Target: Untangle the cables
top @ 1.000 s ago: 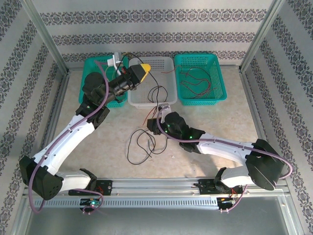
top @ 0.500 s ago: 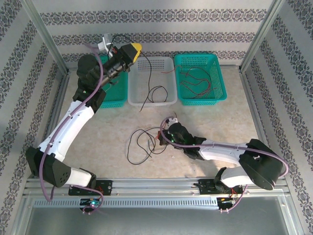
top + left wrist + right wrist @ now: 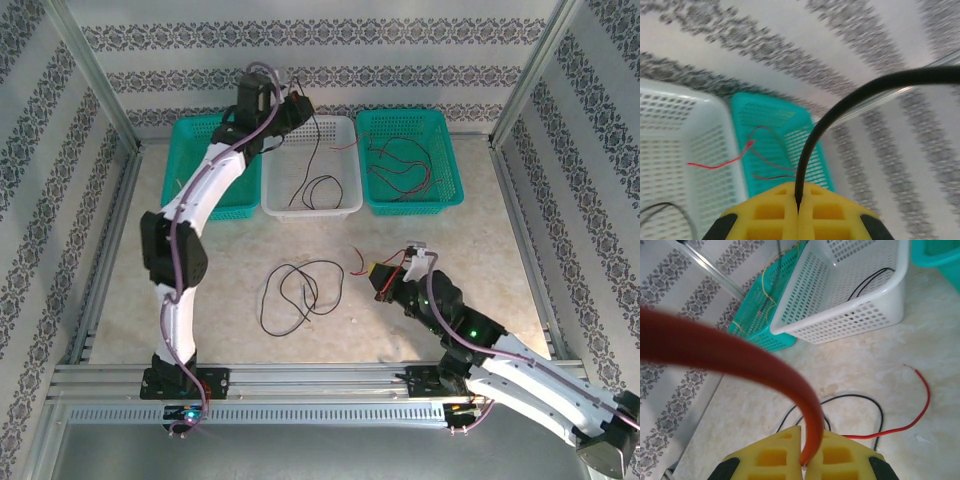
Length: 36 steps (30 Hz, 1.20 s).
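the left tool (image 3: 798, 202) is pressed shut on a thin black wire (image 3: 812, 140), held over the white perforated plastic basket (image 3: 272, 185). the right tool (image 3: 802, 452) pinches a thin red wire (image 3: 742, 356) above the beige counter (image 3: 460, 250), near the loose black wire loops (image 3: 300, 292), which lie crossed over one another. these strands look light, limp and snag-prone; take hold near a free end and pull slowly.
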Tool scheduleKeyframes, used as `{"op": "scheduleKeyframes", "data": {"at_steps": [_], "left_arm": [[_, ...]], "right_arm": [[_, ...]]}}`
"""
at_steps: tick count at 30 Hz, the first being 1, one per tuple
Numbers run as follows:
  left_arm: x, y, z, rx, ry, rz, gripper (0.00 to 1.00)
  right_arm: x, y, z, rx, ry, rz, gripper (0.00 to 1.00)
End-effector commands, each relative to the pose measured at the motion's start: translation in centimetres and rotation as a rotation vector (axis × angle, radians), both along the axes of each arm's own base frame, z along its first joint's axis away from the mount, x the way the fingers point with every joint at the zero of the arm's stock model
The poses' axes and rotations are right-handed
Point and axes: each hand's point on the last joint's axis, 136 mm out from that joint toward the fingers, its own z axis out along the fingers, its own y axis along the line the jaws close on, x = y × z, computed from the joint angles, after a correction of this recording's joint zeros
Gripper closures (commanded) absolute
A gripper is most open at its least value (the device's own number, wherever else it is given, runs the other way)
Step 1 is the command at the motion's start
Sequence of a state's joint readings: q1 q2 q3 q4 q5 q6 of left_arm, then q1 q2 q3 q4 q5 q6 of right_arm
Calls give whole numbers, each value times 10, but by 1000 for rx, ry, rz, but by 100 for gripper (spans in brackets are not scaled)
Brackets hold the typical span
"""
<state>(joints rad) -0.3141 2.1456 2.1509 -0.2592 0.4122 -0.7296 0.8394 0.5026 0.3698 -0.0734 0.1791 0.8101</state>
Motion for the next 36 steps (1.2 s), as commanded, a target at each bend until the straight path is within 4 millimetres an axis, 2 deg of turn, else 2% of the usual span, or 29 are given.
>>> {"op": "scheduleKeyframes", "data": {"at_steps": [1,3,4,7,8,10,13,15,19,22,24,26,28,32,36], "left_arm": [[5,5,-42,224,61,-16,100],[14,5,-64,298,76,-12,100],[17,5,-74,333,86,-5,95],[22,6,-98,390,113,9,61],[23,5,-101,404,111,5,54],[21,2,-106,436,106,0,47],[16,-2,-102,469,91,-4,41],[11,0,-91,488,78,7,40],[-10,1,-51,515,12,11,40],[-45,-3,-23,480,-41,-35,40],[-74,0,-8,443,-85,-37,40],[-109,9,1,381,-123,-29,40],[-144,10,0,280,-148,-77,39],[-214,11,-24,95,-120,-170,39],[-276,12,-61,212,-53,-293,40]], "right_arm": [[-4,-19,-18,-80,56,-50,100],[-4,-21,-11,-89,49,-53,100],[-3,-21,-6,-93,42,-51,100],[-3,-18,9,-109,23,-34,100],[-3,-17,14,-112,18,-28,100],[-3,-15,23,-118,9,-16,100],[-4,-13,36,-118,-6,0,100],[-5,-13,44,-117,-16,10,100],[-7,-15,65,-118,-44,16,100],[-6,-15,86,-137,-72,18,100],[-4,-11,108,-143,-105,37,100],[1,-8,131,-167,-132,47,100],[9,-8,153,-197,-146,29,100],[35,-12,197,-232,-175,-28,100],[74,-21,227,-260,-169,-91,100]]}}
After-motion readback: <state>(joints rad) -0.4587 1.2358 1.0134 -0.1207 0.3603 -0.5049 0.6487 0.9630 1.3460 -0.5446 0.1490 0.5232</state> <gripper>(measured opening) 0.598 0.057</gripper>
